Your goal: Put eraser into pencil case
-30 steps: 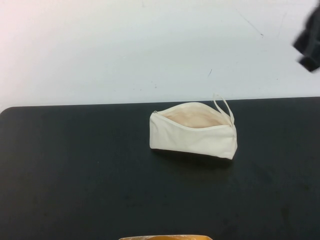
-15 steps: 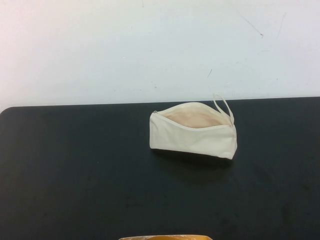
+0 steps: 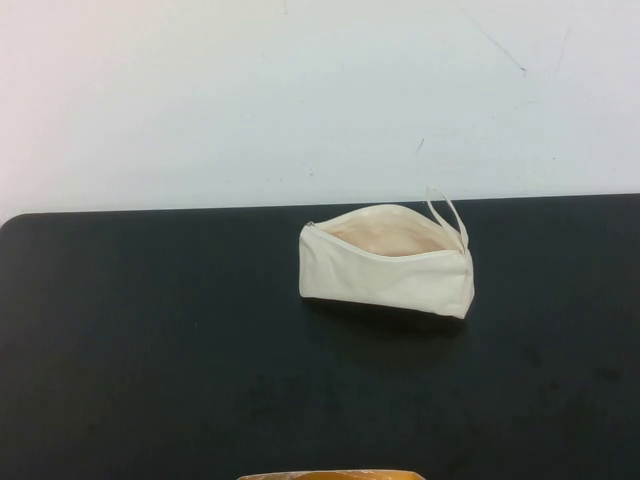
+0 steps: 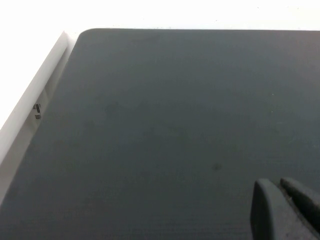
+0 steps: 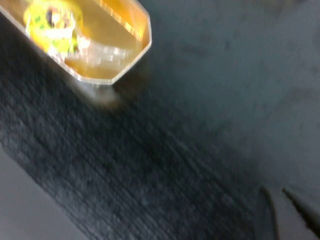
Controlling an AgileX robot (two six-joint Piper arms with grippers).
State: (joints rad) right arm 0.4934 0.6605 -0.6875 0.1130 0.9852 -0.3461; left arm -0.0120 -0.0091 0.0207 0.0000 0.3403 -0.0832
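Pencil case (image 3: 388, 264) sits unzipped mid-mat (image 3: 150, 350), mouth up, loop strap (image 3: 447, 215) at its right end. We see no eraser in any view. Left gripper (image 4: 286, 210) hangs over bare mat, fingers pressed together. Right gripper (image 5: 286, 212) is over the mat near an orange tray (image 5: 100, 40); it is nearly shut and empty.

Both pincers were cut off by wrist-view edges: left pincer (image 4: 280, 210), right pincer (image 5: 282, 212); the orange tray (image 5: 90, 40) blurred.

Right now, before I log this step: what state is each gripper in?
Left gripper: shut, empty, over the black mat.
Right gripper: nearly shut, empty, near the orange container.
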